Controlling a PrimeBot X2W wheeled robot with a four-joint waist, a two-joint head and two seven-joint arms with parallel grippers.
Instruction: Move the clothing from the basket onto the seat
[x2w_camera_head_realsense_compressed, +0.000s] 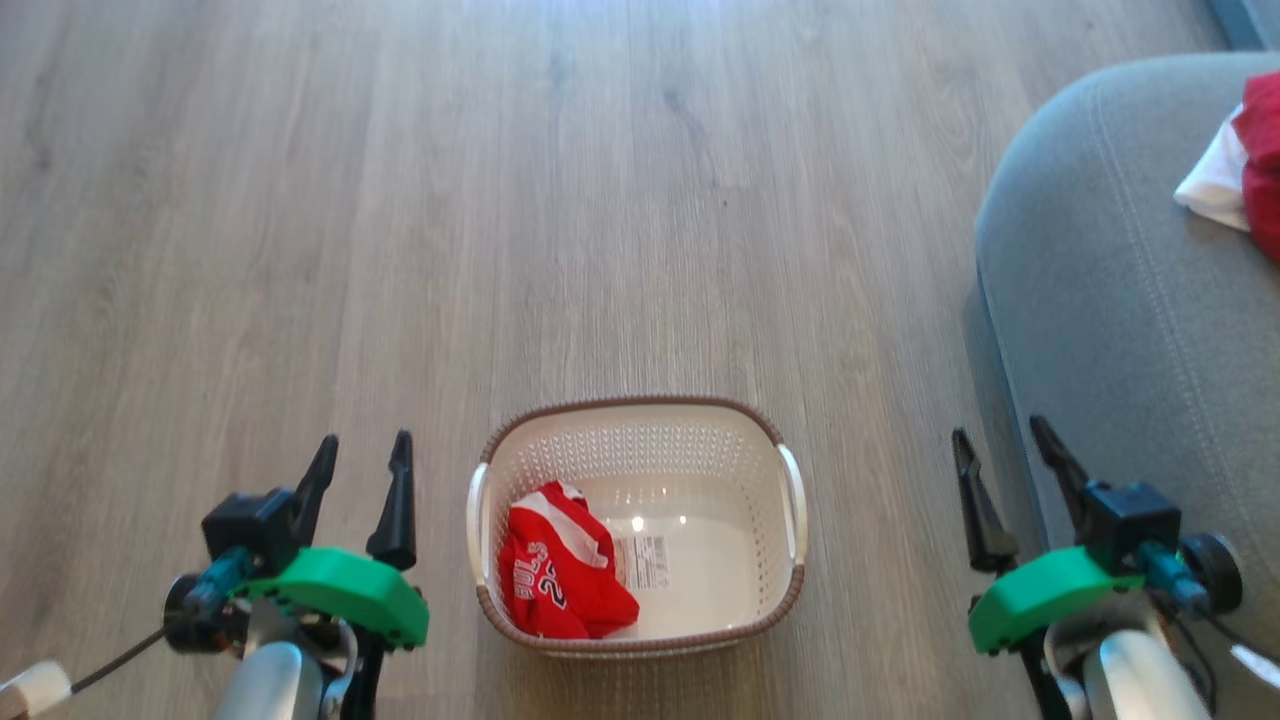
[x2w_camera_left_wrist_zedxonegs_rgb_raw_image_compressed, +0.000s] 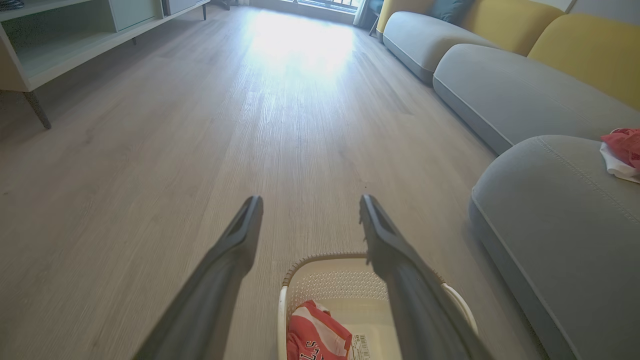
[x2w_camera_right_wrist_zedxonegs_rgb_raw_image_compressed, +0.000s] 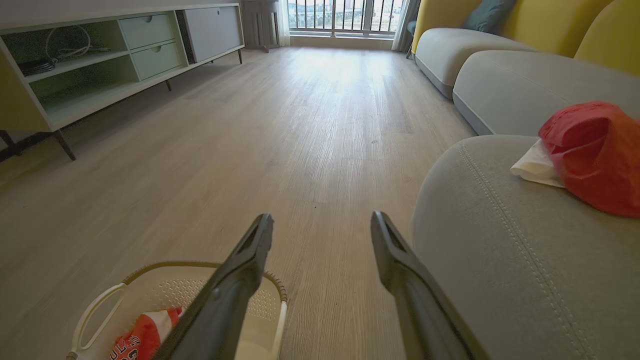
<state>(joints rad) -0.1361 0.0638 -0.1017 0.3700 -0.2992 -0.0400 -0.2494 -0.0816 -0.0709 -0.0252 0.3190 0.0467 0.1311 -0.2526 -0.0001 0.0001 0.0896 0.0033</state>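
Once wrist-level, cabinet (x2w_camera_right_wrist_zedxonegs_rgb_raw_image_compressed: 150, 55) beyond basket (x2w_camera_right_wrist_zedxonegs_rgb_raw_image_compressed: 165, 295)

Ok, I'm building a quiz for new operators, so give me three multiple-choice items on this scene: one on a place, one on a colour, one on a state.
1. Where in the basket does the red garment lie?
A) in the robot's left half
B) in the robot's right half
C) draped over the far edge

2. What colour is the rim of the basket?
A) blue
B) brown
C) black

3. How does the left gripper stand?
A) jaws shut on the red garment
B) jaws shut on the rim
C) jaws open and empty

Answers: 1 A, the head view shows it in the left half. 2 B, the woven-look edge is brown. 3 C, the jaws stand apart with nothing between them.
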